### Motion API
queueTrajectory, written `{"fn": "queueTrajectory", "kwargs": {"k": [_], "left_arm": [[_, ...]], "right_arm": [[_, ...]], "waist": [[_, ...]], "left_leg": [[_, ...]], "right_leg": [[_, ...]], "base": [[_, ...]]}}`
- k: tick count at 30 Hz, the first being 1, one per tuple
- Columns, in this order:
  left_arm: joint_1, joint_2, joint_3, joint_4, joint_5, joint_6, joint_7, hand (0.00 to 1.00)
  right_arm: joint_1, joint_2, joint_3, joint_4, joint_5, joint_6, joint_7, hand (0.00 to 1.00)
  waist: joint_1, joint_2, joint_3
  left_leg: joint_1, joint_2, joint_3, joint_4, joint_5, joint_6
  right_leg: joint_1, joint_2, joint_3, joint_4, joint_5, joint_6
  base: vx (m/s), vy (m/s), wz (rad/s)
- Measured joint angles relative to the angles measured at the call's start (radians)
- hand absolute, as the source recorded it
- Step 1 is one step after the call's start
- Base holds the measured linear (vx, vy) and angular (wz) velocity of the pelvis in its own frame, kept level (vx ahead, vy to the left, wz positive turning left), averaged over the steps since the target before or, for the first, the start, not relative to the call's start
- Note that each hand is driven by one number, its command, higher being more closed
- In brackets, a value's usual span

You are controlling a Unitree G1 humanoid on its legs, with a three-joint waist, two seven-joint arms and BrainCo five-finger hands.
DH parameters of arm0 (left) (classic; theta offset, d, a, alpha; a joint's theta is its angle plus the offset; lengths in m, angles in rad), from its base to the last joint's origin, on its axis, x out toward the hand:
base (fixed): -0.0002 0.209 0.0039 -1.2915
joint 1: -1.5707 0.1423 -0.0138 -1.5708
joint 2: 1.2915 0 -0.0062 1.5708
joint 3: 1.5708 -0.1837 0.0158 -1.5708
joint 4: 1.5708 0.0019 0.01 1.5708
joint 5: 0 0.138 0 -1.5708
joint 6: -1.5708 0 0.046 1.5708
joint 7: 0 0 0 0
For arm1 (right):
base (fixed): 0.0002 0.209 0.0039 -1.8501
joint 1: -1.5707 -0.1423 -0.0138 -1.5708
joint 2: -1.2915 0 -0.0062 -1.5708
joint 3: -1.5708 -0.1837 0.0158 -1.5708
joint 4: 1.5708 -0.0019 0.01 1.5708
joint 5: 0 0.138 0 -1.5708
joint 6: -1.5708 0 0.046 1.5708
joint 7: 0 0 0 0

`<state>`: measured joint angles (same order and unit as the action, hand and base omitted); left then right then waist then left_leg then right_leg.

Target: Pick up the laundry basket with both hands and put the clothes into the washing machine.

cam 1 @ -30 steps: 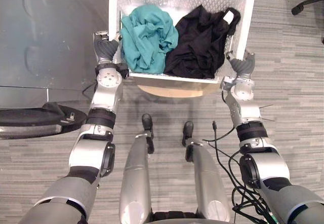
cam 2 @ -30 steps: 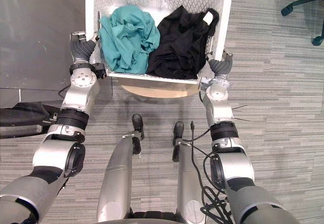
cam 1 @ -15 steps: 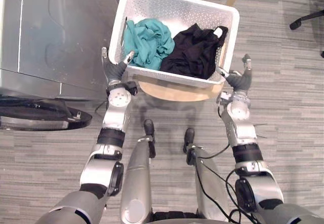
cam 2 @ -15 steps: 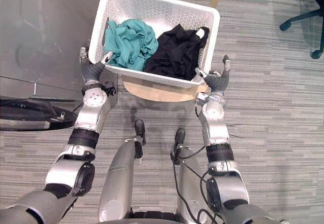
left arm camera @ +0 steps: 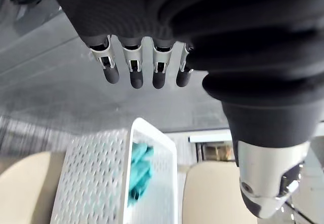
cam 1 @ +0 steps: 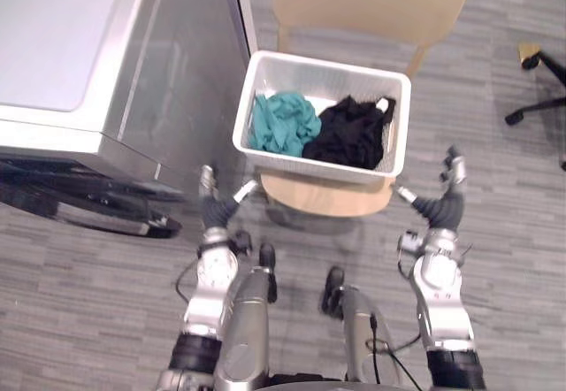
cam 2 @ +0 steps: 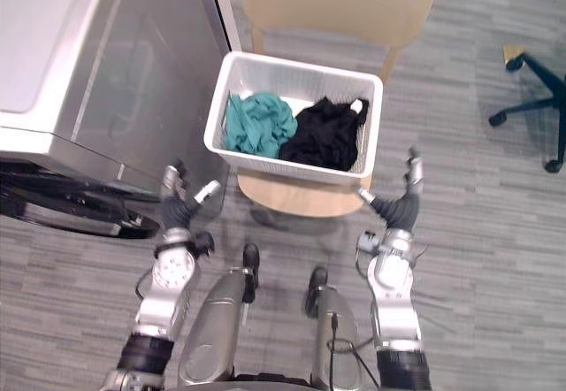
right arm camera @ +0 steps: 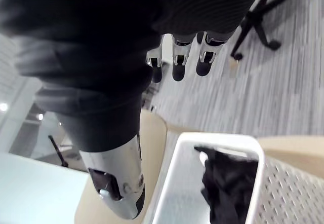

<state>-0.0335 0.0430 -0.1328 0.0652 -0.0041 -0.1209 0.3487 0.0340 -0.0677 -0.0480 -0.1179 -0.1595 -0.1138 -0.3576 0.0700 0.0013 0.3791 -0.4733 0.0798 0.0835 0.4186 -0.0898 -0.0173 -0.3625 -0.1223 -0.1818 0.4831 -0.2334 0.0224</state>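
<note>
The white laundry basket (cam 1: 311, 168) sat on a wooden chair (cam 1: 371, 2) at frame centre. The left hand (cam 1: 215, 212) and right hand (cam 1: 439, 207), both spread wide and empty, had just let go of opposite rims and drawn back.

Left hand (cam 1: 215, 212) and right hand (cam 1: 439, 205) raised, well apart, fingers straight, thumbs spread, holding nothing.

Left hand (left arm camera: 158, 74) held open, fingers (left arm camera: 111, 68) extended, nothing gripped. White basket (left arm camera: 91, 183) seen beyond, clear of hand, teal cloth (left arm camera: 139, 173) inside, set on tan chair (left arm camera: 212, 193).
</note>
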Motion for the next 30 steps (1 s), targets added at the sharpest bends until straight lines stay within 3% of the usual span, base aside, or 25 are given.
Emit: {"fn": "queueTrajectory", "kwargs": {"k": [3,8,15,17,18,19,21,22,23,24,26,27,30], "left_arm": [[0.076,0.01,-0.069,0.077,-0.006,-0.014,-0.061,0.0],[0.137,0.04,-0.073,0.321,-0.003,-0.014,-0.135,0.0],[0.193,0.053,-0.021,0.481,0.003,-0.002,-0.144,0.0],[0.198,0.053,-0.01,0.474,0.005,-0.002,-0.127,0.0],[0.2,0.047,-0.005,0.46,0.005,-0.002,-0.124,0.0],[0.201,0.028,0.015,0.443,0.004,-0.004,-0.122,0.0],[0.202,0.018,0.036,0.438,0.003,-0.003,-0.104,0.0],[0.206,0.012,0.045,0.438,0.003,-0.005,-0.101,0.0],[0.207,0.0,0.06,0.434,0.003,-0.007,-0.094,0.0],[0.208,0.004,0.061,0.433,0.003,-0.009,-0.088,0.0],[0.21,0.014,0.052,0.434,0.005,-0.017,-0.081,0.0],[0.212,0.019,0.051,0.434,0.006,-0.017,-0.082,0.0],[0.241,0.019,0.046,0.436,0.018,-0.016,-0.084,0.0]], "right_arm": [[0.056,0.002,0.038,0.142,0.0,-0.025,0.059,0.0],[0.093,0.006,0.081,0.389,0.0,-0.036,0.126,0.0],[0.049,0.004,0.105,0.496,0.0,-0.037,0.143,0.0],[0.036,-0.005,0.1,0.494,0.001,-0.037,0.134,0.0],[0.036,-0.006,0.098,0.49,0.001,-0.037,0.124,0.0],[0.035,-0.021,0.089,0.486,0.001,-0.036,0.106,0.0],[0.037,-0.024,0.074,0.477,0.002,-0.035,0.088,0.0],[0.054,-0.026,0.072,0.441,0.003,-0.034,0.081,0.0],[0.072,-0.029,0.065,0.389,0.004,-0.036,0.075,0.0],[0.072,-0.032,0.058,0.374,0.005,-0.036,0.074,0.0],[0.055,-0.016,0.053,0.356,0.005,-0.043,0.073,0.0],[0.051,-0.017,0.051,0.356,0.005,-0.043,0.073,0.0],[0.051,0.003,0.053,0.387,0.005,-0.039,0.079,0.0]], "waist": [[-0.001,-0.001,-0.042],[-0.005,0.0,-0.126],[0.0,0.005,-0.153],[-0.001,0.005,-0.155],[-0.001,0.009,-0.158],[-0.003,0.018,-0.164],[-0.004,0.019,-0.166],[-0.009,0.026,-0.17],[-0.014,0.044,-0.182],[-0.016,0.041,-0.193],[-0.029,0.009,-0.216],[-0.027,0.006,-0.218],[-0.027,0.007,-0.216]], "left_leg": [[0.097,-0.022,-0.007,-0.082,0.02,-0.005],[0.213,-0.055,-0.059,-0.212,0.074,-0.006],[0.275,-0.081,-0.12,-0.227,0.077,-0.007],[0.248,-0.082,-0.101,-0.228,0.117,-0.028],[0.232,-0.075,-0.047,-0.231,0.112,-0.021],[0.203,-0.037,0.1,-0.172,0.076,0.029],[0.182,0.043,0.279,-0.01,0.004,0.11],[0.193,0.084,0.329,0.017,-0.005,0.09],[0.201,0.091,0.36,0.001,-0.02,0.077],[0.211,0.07,0.367,-0.025,-0.019,0.078],[0.237,-0.042,0.321,-0.17,0.02,0.089],[0.238,-0.064,0.302,-0.185,0.031,0.092],[0.286,-0.153,0.216,-0.243,0.006,0.091]], "right_leg": [[0.088,-0.007,-0.005,-0.059,0.004,0.007],[0.218,-0.016,-0.065,-0.165,0.01,0.016],[0.344,-0.016,-0.149,-0.231,0.01,0.017],[0.342,-0.034,-0.185,-0.228,0.011,0.017],[0.34,-0.048,-0.222,-0.228,0.014,0.015],[0.337,-0.058,-0.266,-0.224,0.014,0.015],[0.361,-0.096,-0.341,-0.202,0.017,0.02],[0.383,-0.106,-0.376,-0.202,0.023,0.03],[0.407,-0.114,-0.422,-0.199,0.031,0.046],[0.41,-0.123,-0.445,-0.2,0.034,0.054],[0.434,-0.161,-0.504,-0.23,0.034,0.059],[0.441,-0.173,-0.514,-0.228,0.038,0.065],[0.46,-0.271,-0.542,-0.069,0.037,0.077]], "base": [[0.12,-0.017,0.13],[0.15,-0.027,0.31],[0.07,-0.026,0.34],[-0.03,0.004,0.54],[-0.07,0.043,0.79],[-0.07,0.088,0.86],[0.01,0.14,0.95],[0.06,0.191,1.15],[0.04,0.195,1.03],[0.05,0.25,1.21],[0.07,0.248,1.22],[0.03,0.214,1.15],[-0.01,0.231,1.01]]}}
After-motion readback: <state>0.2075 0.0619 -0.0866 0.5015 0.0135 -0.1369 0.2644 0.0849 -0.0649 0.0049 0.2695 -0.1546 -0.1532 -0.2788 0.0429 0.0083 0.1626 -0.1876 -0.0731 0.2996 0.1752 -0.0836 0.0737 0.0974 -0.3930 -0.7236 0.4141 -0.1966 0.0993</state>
